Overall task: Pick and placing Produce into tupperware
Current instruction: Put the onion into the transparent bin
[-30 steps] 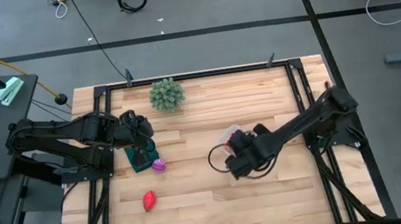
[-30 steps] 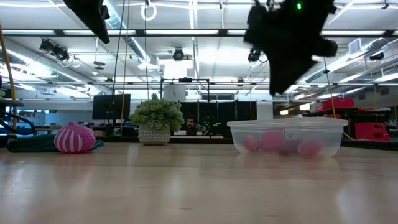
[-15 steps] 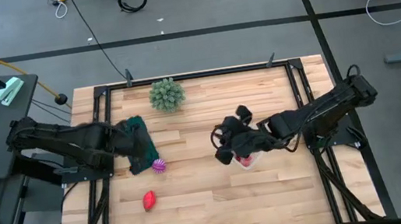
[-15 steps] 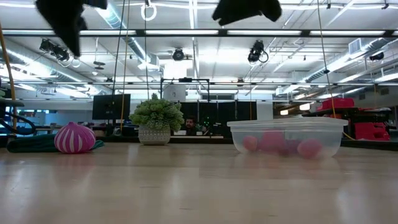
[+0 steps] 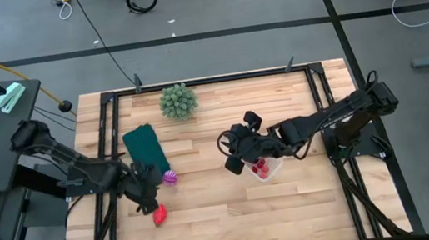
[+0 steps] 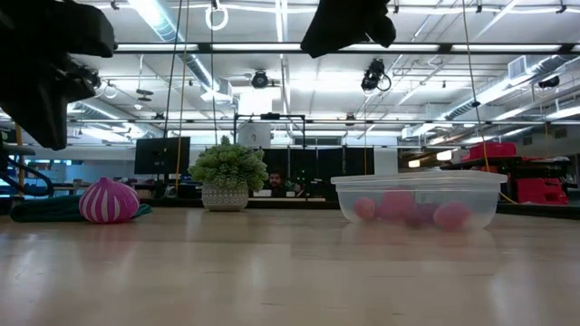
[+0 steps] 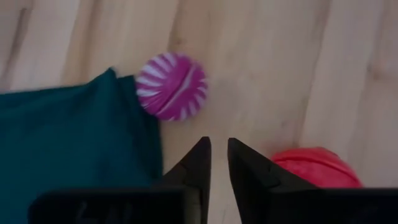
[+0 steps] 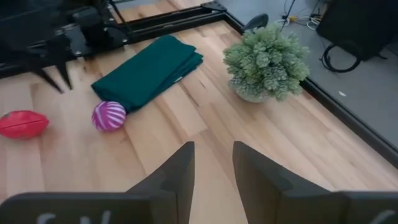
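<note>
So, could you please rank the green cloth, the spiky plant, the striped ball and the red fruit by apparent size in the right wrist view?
1. green cloth
2. spiky plant, somewhat smaller
3. red fruit
4. striped ball

The last two look close, so I would not rank them firmly.

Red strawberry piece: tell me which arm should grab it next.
Left. The left gripper hangs right above the red strawberry piece, fingers nearly shut, with the piece just beside them. The right gripper hovers by the tupperware, far across the table.
</note>
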Robot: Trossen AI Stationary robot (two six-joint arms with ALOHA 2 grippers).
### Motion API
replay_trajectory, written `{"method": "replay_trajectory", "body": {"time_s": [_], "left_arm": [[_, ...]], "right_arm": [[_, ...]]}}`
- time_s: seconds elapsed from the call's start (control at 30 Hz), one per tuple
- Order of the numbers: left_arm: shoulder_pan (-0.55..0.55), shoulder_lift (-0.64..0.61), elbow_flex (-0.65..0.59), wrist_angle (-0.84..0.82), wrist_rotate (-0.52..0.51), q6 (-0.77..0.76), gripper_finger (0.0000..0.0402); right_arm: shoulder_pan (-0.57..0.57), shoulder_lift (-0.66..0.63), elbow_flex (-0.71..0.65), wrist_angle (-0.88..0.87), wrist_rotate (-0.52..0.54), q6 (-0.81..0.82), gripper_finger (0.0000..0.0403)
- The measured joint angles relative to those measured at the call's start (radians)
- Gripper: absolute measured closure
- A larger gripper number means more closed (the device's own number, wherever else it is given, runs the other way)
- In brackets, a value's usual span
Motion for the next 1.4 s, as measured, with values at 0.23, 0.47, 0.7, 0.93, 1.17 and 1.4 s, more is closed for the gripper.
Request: {"method": "replay_trajectory", "body": {"time_s": [0.23, 0.47, 0.7, 0.93, 1.17, 1.4], "left_arm": [[-0.028, 0.002, -0.029, 0.050, -0.023, 0.021, 0.0292], [-0.028, 0.002, -0.029, 0.053, -0.041, 0.134, 0.0231], [0.009, 0.002, -0.029, 0.057, -0.040, 0.262, 0.0166], [0.098, 0.054, -0.029, 0.167, -0.043, 0.392, 0.0128], [0.155, 0.165, -0.029, 0.209, -0.042, 0.429, 0.0130], [0.157, 0.227, -0.029, 0.208, -0.021, 0.472, 0.0125]], "right_arm": [[-0.040, -0.002, 0.000, -0.002, -0.014, -0.019, 0.0286], [-0.054, -0.002, 0.000, -0.002, -0.037, -0.035, 0.0286], [-0.055, -0.002, 0.000, -0.002, -0.038, -0.053, 0.0286], [-0.055, -0.002, 0.000, -0.002, -0.038, -0.053, 0.0286], [-0.055, -0.003, 0.000, -0.002, -0.038, -0.052, 0.0286], [-0.050, -0.003, 0.000, -0.002, -0.056, -0.041, 0.0286]]}}
